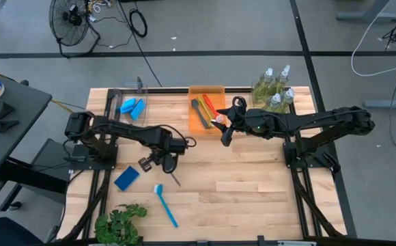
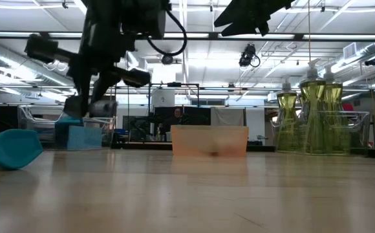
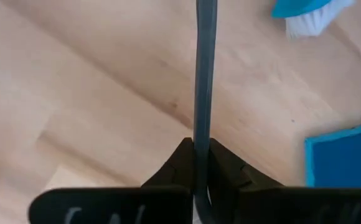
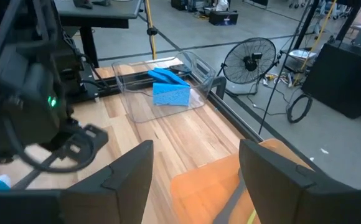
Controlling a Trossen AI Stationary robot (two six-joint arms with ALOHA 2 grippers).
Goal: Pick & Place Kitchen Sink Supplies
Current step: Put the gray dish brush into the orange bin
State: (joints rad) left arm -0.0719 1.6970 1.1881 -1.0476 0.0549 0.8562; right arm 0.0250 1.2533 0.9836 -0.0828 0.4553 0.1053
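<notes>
grey floor [image 1: 205,27], black fan [image 1: 70,19], ceiling strip lights [image 2: 342,37]

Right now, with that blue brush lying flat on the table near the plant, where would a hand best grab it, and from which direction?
Probably mid-handle, from straight above. The blue brush lies flat on the table, its white bristle head toward the dark-blue sponge and its thin handle running clear toward the front edge. Fingers should close across the narrow handle, with bare wood either side.

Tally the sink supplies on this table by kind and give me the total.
Pump bottles: 4
Sponges: 3, two in the clear bin, one on the table
Brushes: 5, three in the orange tray, a blue brush on the table, a dark brush in the left tool
Total: 12
</notes>
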